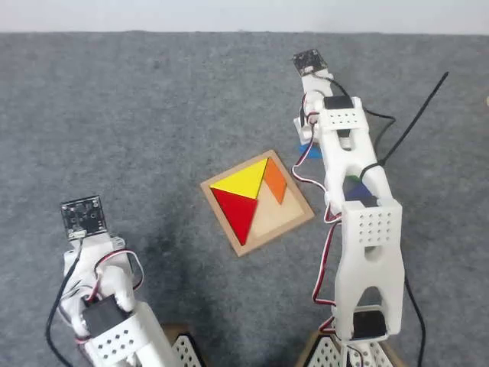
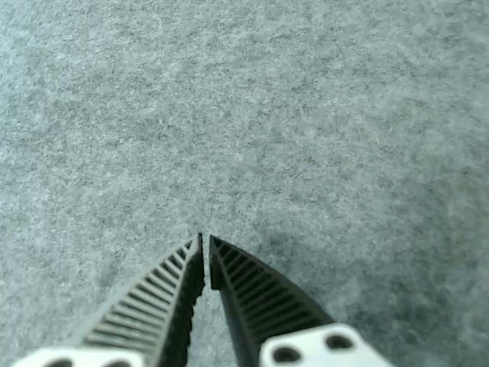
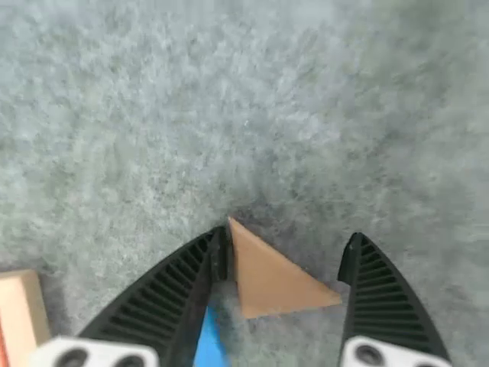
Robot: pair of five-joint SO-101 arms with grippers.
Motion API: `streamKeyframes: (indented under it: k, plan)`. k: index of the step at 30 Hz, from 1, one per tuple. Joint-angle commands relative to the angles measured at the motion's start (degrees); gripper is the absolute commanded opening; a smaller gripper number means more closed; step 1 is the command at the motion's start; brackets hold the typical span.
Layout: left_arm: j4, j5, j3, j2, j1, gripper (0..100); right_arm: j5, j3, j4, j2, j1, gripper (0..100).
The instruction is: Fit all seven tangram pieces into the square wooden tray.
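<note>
Grey mat (image 1: 137, 115) covers the table. The wooden tray (image 1: 276, 220) sits mid-mat, rotated to a diamond, about half of its floor bare. In it are a red triangle (image 1: 238, 210), a yellow triangle (image 1: 244, 182) and a smaller orange piece (image 1: 275, 180), all flat and butted together. So three are seated and four are left, by my count.

Current target looks like the tan triangle (image 3: 271, 279), flat on the mat just off the tray's far corner, with a blue piece (image 3: 208, 344) right beside it.

Handling guess: thin, rigid wood, very light, painted faces probably slick. It won't flex or break, but it can squirt out or pivot if pinched at a point. Best hold is across two edges near the middle, pads low to the mat, not on a corner.

Right claw (image 3: 289, 238) is down at the mat, spread wide and straddling the triangle. One finger (image 3: 206, 267) touches its edge, the other stands just beside its far corner. Nothing clamped.

Left claw (image 2: 206, 243) is parked over bare mat well away from the tray, jaws pinched almost together and holding nothing.
</note>
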Motion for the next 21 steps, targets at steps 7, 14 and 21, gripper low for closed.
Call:
streamKeyframes:
  k: [7,14,21]
  plan:
    - [0.26,-0.62,-0.40,-0.35,0.35,2,-0.26,-2.37,13.85,-1.01,1.01,25.3]
    - [0.26,-0.62,-0.40,-0.35,0.35,2,1.58,-2.20,28.53,-2.95,3.47,25.2]
    - [0.26,-0.62,-0.40,-0.35,0.35,2,4.75,-2.37,21.85,-3.38,7.87,25.2]
